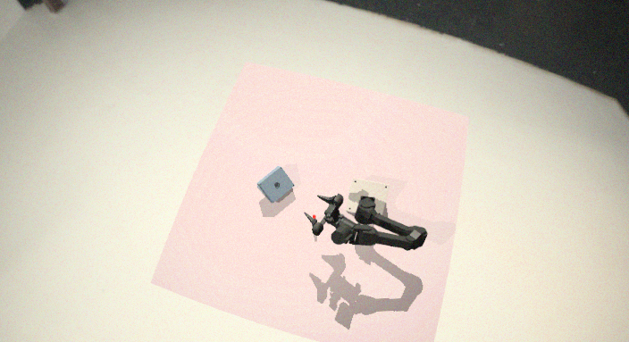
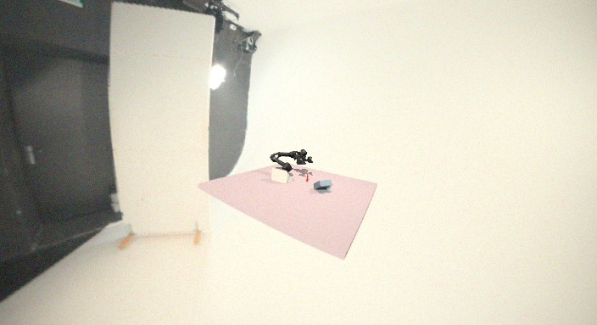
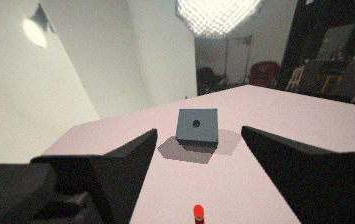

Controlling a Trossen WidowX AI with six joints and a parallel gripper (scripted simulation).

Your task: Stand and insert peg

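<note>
The red peg [image 1: 314,216] [image 2: 307,177] [image 3: 198,212] stands upright on the pink table top. In the wrist view only its upper end shows, at the bottom edge, with a thin pale band just below the top; its foot is out of that view. My gripper [image 1: 312,204] [image 3: 198,131] is wide open and empty, raised well above the table and the peg. The blue-grey sloped panel [image 1: 268,189] [image 2: 325,183] [image 3: 209,134] is ahead of the fingers, with one dark hole [image 1: 277,185] [image 3: 196,123] in its face.
The pink table top [image 1: 357,104] [image 2: 288,218] [image 3: 168,200] carries a cream block [image 1: 373,187] [image 2: 279,176] at the arm's base. The peg stands between that block and the panel. The arm's shadow falls on the table beside it.
</note>
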